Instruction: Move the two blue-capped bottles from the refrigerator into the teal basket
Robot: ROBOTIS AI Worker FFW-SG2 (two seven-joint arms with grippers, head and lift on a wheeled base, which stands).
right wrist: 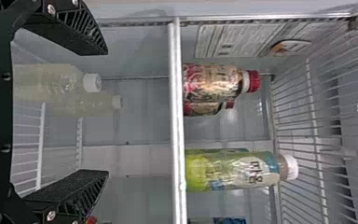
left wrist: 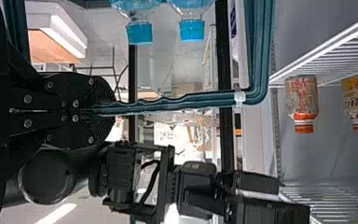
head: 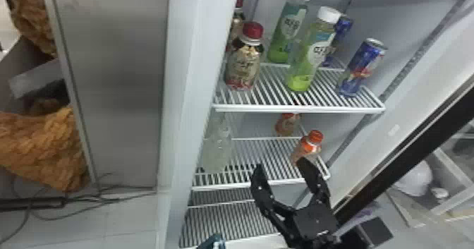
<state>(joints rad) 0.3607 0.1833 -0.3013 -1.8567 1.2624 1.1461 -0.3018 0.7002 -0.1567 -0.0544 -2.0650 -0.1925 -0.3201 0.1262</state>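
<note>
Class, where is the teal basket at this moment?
On the robot's left: in the left wrist view, the teal basket is held by its handle in the left gripper, near two blue-capped bottles.

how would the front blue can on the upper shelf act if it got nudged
The can is tall and narrow, so a push near its top would probably tip it. Its curved metal side looks smooth and may slip. On its side, it would likely roll, and the front edge of the shelf is close.
</note>
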